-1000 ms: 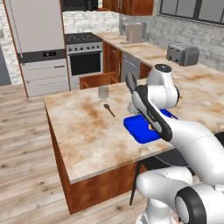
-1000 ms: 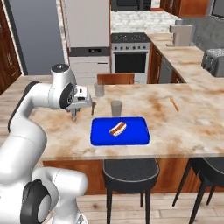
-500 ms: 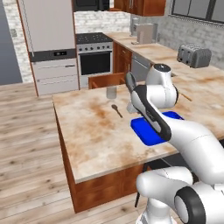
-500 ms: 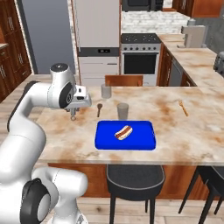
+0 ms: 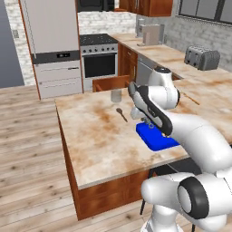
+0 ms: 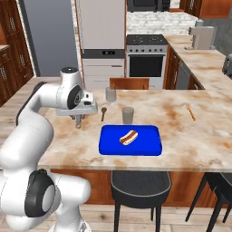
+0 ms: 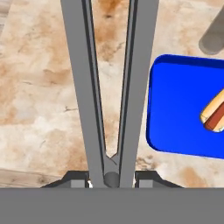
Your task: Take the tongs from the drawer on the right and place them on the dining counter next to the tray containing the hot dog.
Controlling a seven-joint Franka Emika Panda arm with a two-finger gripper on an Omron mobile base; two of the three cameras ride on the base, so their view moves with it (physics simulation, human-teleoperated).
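the tool [image 6: 78, 121] hangs over the bench [image 6: 181, 136], clamped on the tongs [image 7: 109, 87] at their hinged end. in the hand view the two grey arms of the tongs point away above the marbled top, just beside the blue tray [image 6: 130, 140], where the hot dog [image 6: 128, 136] lies.

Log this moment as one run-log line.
phase: carry | pincer: shut on tongs | over dining counter, beside tray | hot dog in tray | tongs not released
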